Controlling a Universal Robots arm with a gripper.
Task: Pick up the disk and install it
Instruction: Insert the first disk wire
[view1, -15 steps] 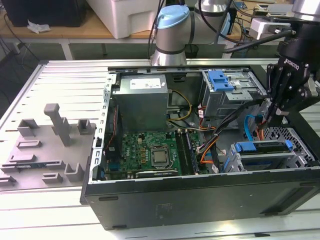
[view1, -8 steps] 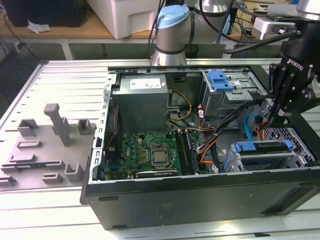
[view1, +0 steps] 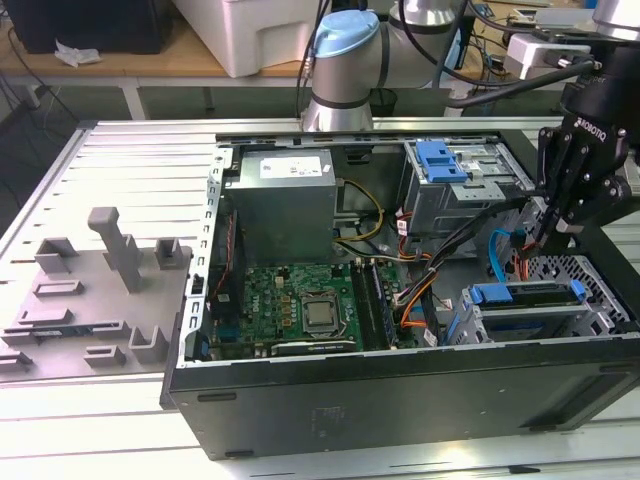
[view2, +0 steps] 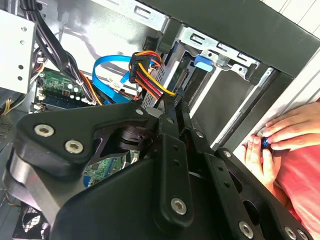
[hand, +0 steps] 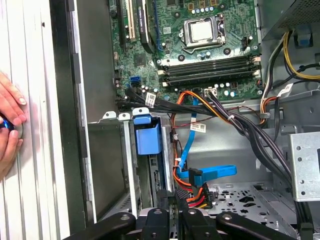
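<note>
The disk (view1: 528, 297), silver in a blue carrier frame, sits in the drive cage at the exterior view's right front of the open computer case. In the first wrist view its blue carrier tab (hand: 148, 135) stands up from the cage slot. My gripper (view1: 545, 235) hangs just behind that cage. In both wrist views its black fingers (view2: 169, 120) stand close together on a black cable connector (view2: 173, 102) with red, yellow and orange wires, right beside the disk's end (view2: 172, 70). The gripper (hand: 176, 201) appears shut on that connector.
A blue data cable (hand: 210, 173) loops over the case floor near the gripper. Black wire bundles (hand: 240, 125) cross toward the motherboard (view1: 300, 305). The grey power supply (view1: 285, 200) and a blue-latched bay (view1: 440, 160) stand at the back. A person's hand (view2: 285, 131) rests on the table beside the case.
</note>
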